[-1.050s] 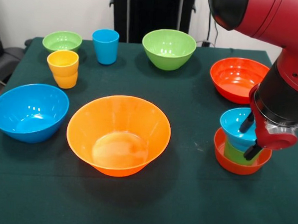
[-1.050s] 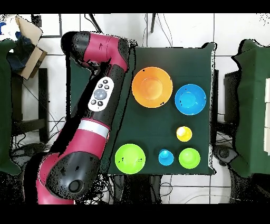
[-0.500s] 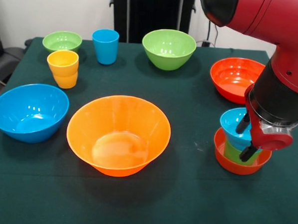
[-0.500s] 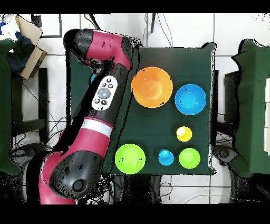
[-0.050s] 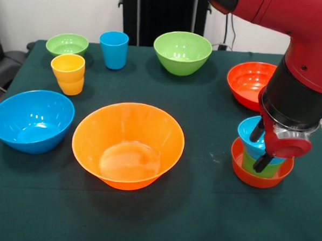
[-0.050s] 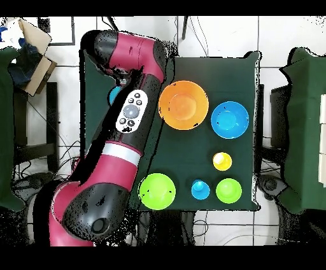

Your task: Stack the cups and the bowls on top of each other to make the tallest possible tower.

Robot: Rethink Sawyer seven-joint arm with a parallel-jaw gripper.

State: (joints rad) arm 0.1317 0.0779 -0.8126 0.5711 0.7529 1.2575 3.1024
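Note:
The tower stands at the front view's right: a small orange-red bowl [image 5: 254, 175] lowest, a green piece [image 5: 249, 162] in it, and a small blue bowl [image 5: 247, 129] on top. My gripper [image 5: 259, 148] hangs over this stack, open. One black finger dips by the blue bowl's rim and the other reaches down in front of the green piece. Still on the cloth are a very large orange bowl [image 5: 127, 144], a blue bowl [image 5: 31, 119], a green bowl [image 5: 182, 52], a red bowl [image 5: 250, 82], a small green bowl [image 5: 67, 44], a blue cup [image 5: 113, 49] and yellow-orange cups [image 5: 68, 73].
From overhead, my arm [image 6: 130, 114] covers the tower and the red bowl, leaving only a blue sliver [image 6: 114, 95] visible. The orange bowl [image 6: 183, 105], blue bowl [image 6: 230, 119], yellow cup [image 6: 222, 161], blue cup [image 6: 200, 189] and both green bowls [image 6: 157, 190] lie uncovered on the dark green cloth [image 6: 191, 153].
My gripper has drifted slightly left and upward over the stack as the arm swung. The stack and all other bowls and cups stayed put.

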